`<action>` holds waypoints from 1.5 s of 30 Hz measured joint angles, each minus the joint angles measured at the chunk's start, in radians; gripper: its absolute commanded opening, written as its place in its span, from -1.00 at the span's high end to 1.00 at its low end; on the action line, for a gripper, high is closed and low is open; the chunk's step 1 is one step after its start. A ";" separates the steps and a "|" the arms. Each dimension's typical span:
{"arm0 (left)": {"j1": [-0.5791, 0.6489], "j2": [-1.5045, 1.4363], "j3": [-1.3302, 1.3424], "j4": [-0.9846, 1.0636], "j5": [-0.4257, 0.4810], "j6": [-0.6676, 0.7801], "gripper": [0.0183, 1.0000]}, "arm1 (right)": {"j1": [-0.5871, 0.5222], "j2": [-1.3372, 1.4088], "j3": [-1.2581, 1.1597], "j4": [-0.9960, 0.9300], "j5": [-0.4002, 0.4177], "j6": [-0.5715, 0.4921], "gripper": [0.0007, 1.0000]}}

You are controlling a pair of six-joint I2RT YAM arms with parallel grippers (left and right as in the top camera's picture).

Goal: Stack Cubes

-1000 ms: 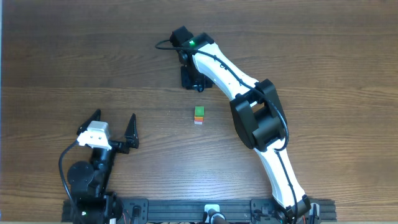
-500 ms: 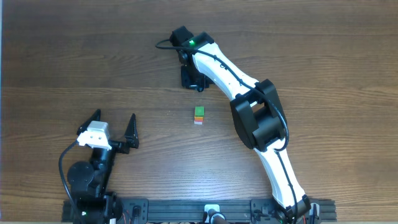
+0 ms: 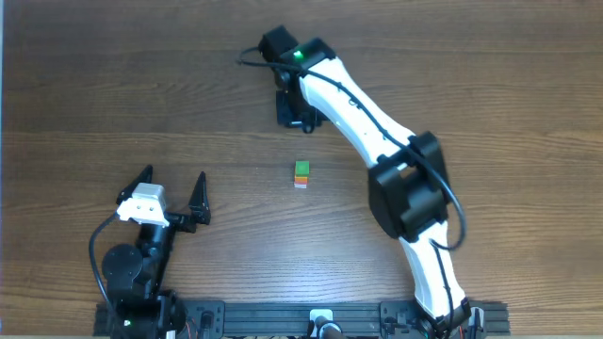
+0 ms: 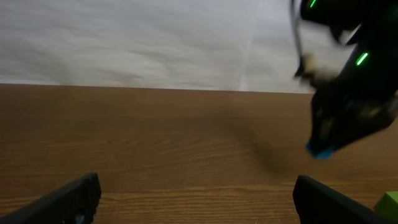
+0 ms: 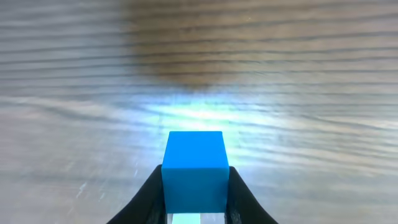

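A small stack [image 3: 301,173] stands mid-table, with a green cube [image 3: 301,168] on top, an orange one under it and a white one at the bottom. My right gripper [image 3: 294,113] is farther back than the stack, a little to its left. In the right wrist view, the right gripper [image 5: 194,190] is shut on a blue cube [image 5: 194,167], held above bare wood. The left wrist view shows that blue cube [image 4: 320,150] hanging clear of the table, and a corner of the green cube [image 4: 388,202]. My left gripper [image 3: 174,196] sits open at the near left with nothing in it.
The brown wooden table [image 3: 490,113] is bare around the stack. A white wall [image 4: 124,43] rises behind its far edge. The right arm [image 3: 377,141] slants across the table to the right of the stack.
The right arm has swung: its elbow moved right and its gripper shifted slightly farther back with the blue cube. The left arm and the stack are unmoved.
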 measured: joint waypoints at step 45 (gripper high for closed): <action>0.000 0.000 0.000 0.000 0.000 0.000 -1.00 | 0.142 -0.284 -0.249 -0.133 -0.072 0.142 0.98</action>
